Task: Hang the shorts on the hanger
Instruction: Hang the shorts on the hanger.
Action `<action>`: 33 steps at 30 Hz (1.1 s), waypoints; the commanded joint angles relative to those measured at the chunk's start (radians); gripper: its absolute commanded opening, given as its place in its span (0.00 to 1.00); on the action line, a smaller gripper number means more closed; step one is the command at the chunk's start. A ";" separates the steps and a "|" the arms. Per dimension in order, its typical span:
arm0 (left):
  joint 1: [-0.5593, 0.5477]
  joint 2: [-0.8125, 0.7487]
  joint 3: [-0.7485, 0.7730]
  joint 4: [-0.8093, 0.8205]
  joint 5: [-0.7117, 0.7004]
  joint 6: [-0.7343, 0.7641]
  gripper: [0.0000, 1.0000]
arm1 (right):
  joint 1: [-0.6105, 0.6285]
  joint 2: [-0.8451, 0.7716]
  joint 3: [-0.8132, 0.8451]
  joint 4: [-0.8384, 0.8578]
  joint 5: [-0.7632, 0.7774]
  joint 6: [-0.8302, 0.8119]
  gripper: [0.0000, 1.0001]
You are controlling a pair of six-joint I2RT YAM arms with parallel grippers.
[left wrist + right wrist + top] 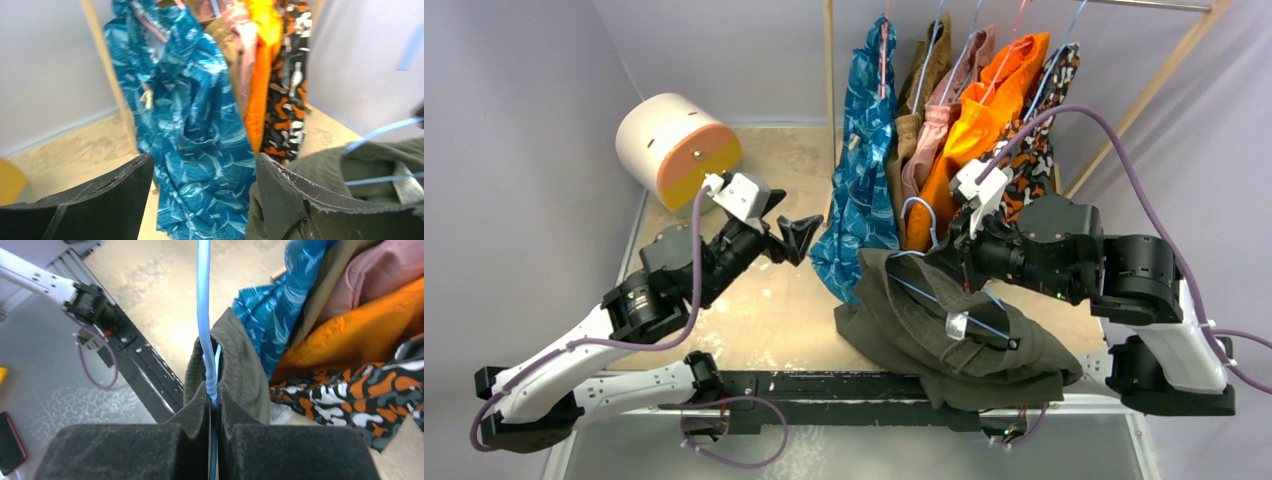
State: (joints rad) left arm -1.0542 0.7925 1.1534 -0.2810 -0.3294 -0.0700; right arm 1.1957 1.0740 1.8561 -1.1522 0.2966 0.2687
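Observation:
The dark olive shorts [944, 335] hang bunched from the held hanger above the table's front right, partly over the front edge. The light-blue hanger [921, 212] is held tilted in the air, partly inside their waist, its hook toward the rack and its wires [969, 318] running over the fabric. My right gripper [961, 258] is shut on the hanger. In the right wrist view, the gripper [213, 392] pinches the blue wire [204, 315], which passes into a fold of the shorts [242, 370]. My left gripper [799, 235] is open and empty, left of the shorts. In the left wrist view, the left gripper [202, 167] faces the blue patterned shorts [195, 125], with the olive shorts [370, 162] at right.
A wooden rack at the back holds several hung garments: blue patterned [864, 150], tan, pink, orange [984, 120] and camouflage print. A white and orange cylinder [679, 145] sits at the back left. A black rail [804, 385] runs along the table's front edge.

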 commanded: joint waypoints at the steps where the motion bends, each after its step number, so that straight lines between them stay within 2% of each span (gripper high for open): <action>1: 0.002 0.012 -0.006 0.079 -0.286 -0.067 0.73 | 0.003 0.017 0.031 0.196 -0.086 -0.021 0.00; 7: 0.002 -0.030 -0.007 0.041 -0.531 -0.139 0.75 | 0.002 0.180 0.143 0.382 -0.176 -0.085 0.00; 12: 0.002 -0.121 -0.012 0.035 -0.763 -0.174 0.75 | 0.002 0.311 0.428 0.556 0.028 -0.188 0.00; 14: 0.002 -0.154 -0.011 0.031 -0.809 -0.176 0.75 | 0.003 0.366 0.564 0.605 0.038 -0.237 0.00; 16: 0.002 -0.169 -0.007 0.011 -0.823 -0.180 0.74 | 0.002 0.406 0.616 0.600 0.041 -0.246 0.00; 20: 0.002 -0.178 0.001 -0.041 -0.846 -0.191 0.74 | 0.002 0.432 0.488 0.585 0.113 -0.245 0.00; 24: 0.002 -0.172 -0.016 -0.050 -0.861 -0.197 0.74 | 0.003 0.410 0.353 0.550 0.082 -0.222 0.00; 29: 0.002 -0.149 -0.014 -0.035 -0.845 -0.171 0.74 | 0.002 0.310 0.337 0.480 -0.036 -0.257 0.00; 33: 0.002 -0.120 -0.014 0.026 -0.841 -0.139 0.74 | 0.002 0.261 0.457 0.335 -0.062 -0.242 0.00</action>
State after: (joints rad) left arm -1.0542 0.6422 1.1362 -0.3256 -1.1645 -0.2440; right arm 1.1969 1.4700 2.1624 -0.7891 0.2825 0.0406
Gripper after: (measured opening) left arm 0.742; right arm 0.023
